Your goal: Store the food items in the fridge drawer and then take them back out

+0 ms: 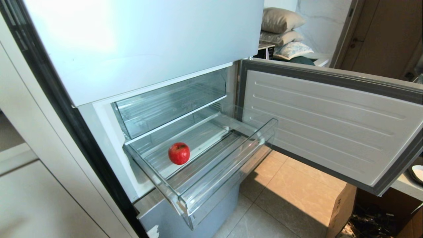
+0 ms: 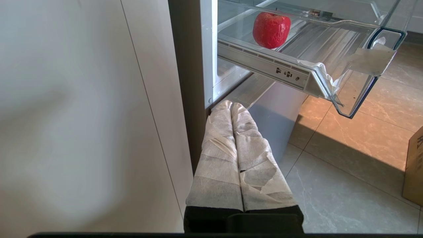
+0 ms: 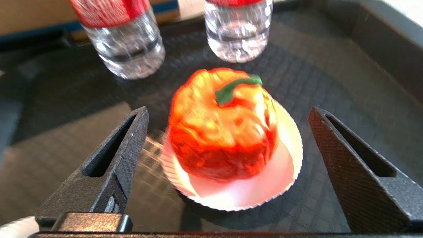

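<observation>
Apple (image 1: 179, 153) stored in drawer (image 1: 228, 167); orange-red fruit (image 3: 223, 124) not yet.
Fruit sits between spread right pincer (image 3: 228, 119) jaws, ungrasped; left pincer (image 2: 235, 107) clenched, empty.

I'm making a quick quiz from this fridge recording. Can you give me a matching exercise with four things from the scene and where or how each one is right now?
Things:
1. red apple
2. orange-red fruit
3. right gripper
4. left gripper

States:
A. fingers pressed together, low beside the fridge
B. lying on the ribbed floor of the pulled-out fridge drawer
C. sitting on a white paper plate in a dark tray
D. open, one finger on either side of the fruit, not touching it

Pairs: 1-B, 2-C, 3-D, 4-A
</observation>
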You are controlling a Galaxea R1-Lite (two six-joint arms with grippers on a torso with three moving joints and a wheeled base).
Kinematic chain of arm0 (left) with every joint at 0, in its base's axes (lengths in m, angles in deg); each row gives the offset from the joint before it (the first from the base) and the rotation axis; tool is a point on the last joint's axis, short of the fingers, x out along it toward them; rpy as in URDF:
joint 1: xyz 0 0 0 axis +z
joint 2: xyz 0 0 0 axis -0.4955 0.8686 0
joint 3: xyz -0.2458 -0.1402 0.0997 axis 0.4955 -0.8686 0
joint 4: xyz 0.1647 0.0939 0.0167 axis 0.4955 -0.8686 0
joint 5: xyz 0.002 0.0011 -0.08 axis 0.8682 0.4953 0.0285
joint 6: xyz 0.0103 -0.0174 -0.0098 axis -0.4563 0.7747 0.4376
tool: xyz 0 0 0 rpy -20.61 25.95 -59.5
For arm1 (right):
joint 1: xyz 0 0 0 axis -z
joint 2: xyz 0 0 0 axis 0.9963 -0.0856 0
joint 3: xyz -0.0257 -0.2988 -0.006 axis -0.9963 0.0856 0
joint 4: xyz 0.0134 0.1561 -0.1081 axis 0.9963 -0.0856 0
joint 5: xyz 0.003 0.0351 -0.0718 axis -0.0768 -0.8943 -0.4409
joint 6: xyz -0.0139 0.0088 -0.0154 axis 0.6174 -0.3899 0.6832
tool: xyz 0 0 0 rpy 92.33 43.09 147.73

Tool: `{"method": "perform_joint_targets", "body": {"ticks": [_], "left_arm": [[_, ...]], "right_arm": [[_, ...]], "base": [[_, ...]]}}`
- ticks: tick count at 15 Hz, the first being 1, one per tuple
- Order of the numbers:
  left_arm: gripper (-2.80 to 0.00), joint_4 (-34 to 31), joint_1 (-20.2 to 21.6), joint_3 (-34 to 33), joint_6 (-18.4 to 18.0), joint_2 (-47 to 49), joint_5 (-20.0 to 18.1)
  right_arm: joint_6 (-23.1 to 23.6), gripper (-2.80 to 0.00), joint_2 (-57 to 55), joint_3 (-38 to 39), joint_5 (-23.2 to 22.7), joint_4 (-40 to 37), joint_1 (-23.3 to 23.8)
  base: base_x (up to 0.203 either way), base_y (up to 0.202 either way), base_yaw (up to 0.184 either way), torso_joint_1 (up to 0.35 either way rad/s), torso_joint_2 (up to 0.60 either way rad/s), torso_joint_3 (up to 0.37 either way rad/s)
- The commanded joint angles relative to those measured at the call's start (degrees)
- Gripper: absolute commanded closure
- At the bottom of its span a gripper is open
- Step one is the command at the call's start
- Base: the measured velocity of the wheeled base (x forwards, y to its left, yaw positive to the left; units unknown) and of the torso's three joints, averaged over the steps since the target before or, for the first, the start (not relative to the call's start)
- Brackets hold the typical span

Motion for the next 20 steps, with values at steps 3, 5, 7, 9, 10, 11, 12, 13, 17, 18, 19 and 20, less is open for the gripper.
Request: {"method": "perform_joint_targets", "body": {"ticks": [3,5,7,9,10,11,12,13,17,18,19,20], "left_arm": [[0.00,0.0,0.0,0.0,0.0,0.1,0.0],[0.00,0.0,0.0,0.0,0.0,0.1,0.0],[0.00,0.0,0.0,0.0,0.0,0.1,0.0],[0.00,-0.1,0.0,0.0,0.0,0.1,0.0],[0.00,-0.1,0.0,0.0,0.0,0.1,0.0],[0.00,-0.1,0.0,0.0,0.0,0.1,0.0],[0.00,0.0,0.0,0.0,0.0,0.1,0.0],[0.00,0.0,0.0,0.0,0.0,0.1,0.0],[0.00,0.0,0.0,0.0,0.0,0.1,0.0],[0.00,0.0,0.0,0.0,0.0,0.1,0.0],[0.00,0.0,0.0,0.0,0.0,0.1,0.0],[0.00,0.0,0.0,0.0,0.0,0.1,0.0]], "right_arm": [[0.0,-2.80,-1.8,-0.9,-0.1,0.3,0.2],[-0.1,-2.80,-3.1,-3.0,0.0,0.3,0.2],[-0.2,-2.80,-4.9,-4.9,0.0,0.3,0.2],[-0.1,-2.80,-6.2,-6.5,0.0,0.3,0.2],[-0.1,-2.80,-6.3,-6.9,-0.1,0.3,0.2],[-0.1,-2.80,-6.3,-7.1,-0.1,0.3,0.2],[0.0,-2.80,-6.3,-7.3,-0.1,0.3,0.2],[0.1,-2.80,-6.3,-7.3,-0.2,0.3,0.2],[0.1,0.00,-6.2,-7.1,-0.4,0.3,0.1],[0.0,0.00,-5.9,-7.1,-0.3,0.3,0.2],[-0.1,0.00,-5.0,-7.0,-0.2,0.3,0.3],[-0.2,0.00,-3.5,-6.7,-0.1,0.3,0.8]], "base": [[0.000,0.000,0.000,0.000,0.00,0.000],[0.000,0.000,0.000,0.000,0.00,0.000],[0.000,0.000,0.000,0.000,0.00,0.000],[0.000,0.000,0.000,0.000,0.00,0.000],[0.000,0.000,0.000,0.000,0.00,0.000],[0.000,0.000,0.000,0.000,0.00,0.000],[0.000,0.000,0.000,0.000,0.00,0.000],[0.000,0.000,0.000,0.000,0.00,0.000],[0.000,0.000,0.000,0.000,0.00,0.000],[0.000,0.000,0.000,0.000,0.00,0.000],[0.000,0.000,0.000,0.000,0.00,0.000],[0.000,0.000,0.000,0.000,0.00,0.000]]}}
